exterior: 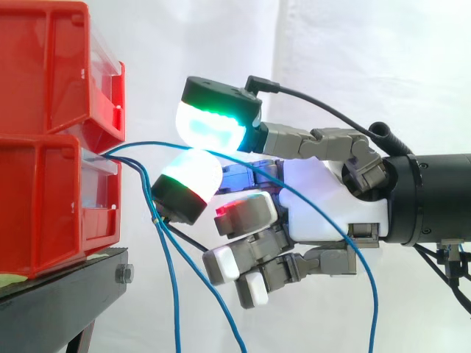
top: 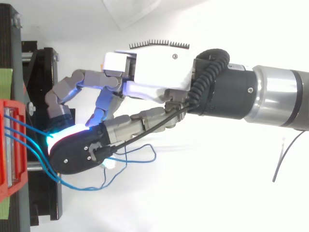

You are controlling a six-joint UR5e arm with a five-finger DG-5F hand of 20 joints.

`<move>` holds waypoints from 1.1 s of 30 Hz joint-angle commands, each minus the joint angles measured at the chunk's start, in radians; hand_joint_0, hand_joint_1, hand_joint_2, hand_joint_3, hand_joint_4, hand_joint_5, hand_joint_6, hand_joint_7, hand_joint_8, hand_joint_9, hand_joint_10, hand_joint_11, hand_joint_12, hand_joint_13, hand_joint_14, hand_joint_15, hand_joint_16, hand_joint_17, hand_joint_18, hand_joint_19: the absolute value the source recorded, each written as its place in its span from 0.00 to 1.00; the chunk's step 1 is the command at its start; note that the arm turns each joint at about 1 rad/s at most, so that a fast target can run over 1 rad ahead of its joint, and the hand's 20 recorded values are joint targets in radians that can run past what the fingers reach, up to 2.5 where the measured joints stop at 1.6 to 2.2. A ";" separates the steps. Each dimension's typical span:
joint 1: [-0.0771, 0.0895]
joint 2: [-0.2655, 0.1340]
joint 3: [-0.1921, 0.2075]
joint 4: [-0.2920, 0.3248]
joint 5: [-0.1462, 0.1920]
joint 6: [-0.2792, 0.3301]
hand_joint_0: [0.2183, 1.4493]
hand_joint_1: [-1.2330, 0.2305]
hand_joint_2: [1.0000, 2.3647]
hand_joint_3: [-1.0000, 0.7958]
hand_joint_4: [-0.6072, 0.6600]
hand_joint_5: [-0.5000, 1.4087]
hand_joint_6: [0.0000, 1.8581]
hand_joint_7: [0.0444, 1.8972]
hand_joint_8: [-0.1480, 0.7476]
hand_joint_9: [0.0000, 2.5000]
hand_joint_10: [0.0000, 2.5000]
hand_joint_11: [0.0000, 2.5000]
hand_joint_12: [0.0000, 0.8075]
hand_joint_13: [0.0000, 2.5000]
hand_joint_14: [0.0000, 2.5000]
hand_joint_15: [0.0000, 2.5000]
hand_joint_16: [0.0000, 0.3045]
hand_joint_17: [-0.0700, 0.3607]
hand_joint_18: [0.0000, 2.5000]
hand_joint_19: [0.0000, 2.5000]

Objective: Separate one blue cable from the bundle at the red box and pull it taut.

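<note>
Two red bins are stacked on a black stand (exterior: 51, 301), the upper bin (exterior: 44, 66) directly on the lower bin (exterior: 44, 191). The lower bin's front lies close to the stand's edge that faces the hand. Several thin blue cables come out of the front of the lower bin, above that edge of the stand.

One blue cable (exterior: 151, 142) leaves the bin and runs in a shallow arc to the hand (exterior: 324, 191). There it is pinched between an upper pad (exterior: 210, 126) glowing green and cyan and a lower pad (exterior: 193, 173) glowing white over green. The two pads press together on it just beside the bin front, clear of the bin itself. Past the pinch, the same cable crosses in front of the palm and drops in a long curve below the wrist.

The other blue cables (exterior: 175, 301) hang loose from the bin, below the pinch and beyond the stand's edge. The remaining fingers (exterior: 246, 213) are curled in under the palm, one with a red glow, and I cannot tell whether they touch any cable.

From above, the hand (top: 154, 72) reaches in from the right toward the bin (top: 7, 159) at the left edge. Slack blue loops (top: 140, 154) lie beneath it. A white curtain (exterior: 353, 59) hangs behind.
</note>
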 commanded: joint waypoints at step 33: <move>-0.004 0.000 -0.029 0.001 0.003 0.197 0.36 0.40 0.01 0.36 0.55 0.15 0.50 0.59 0.67 0.66 0.01 0.39 0.46 0.40 0.01 0.22 0.15 0.40 0.34 0.26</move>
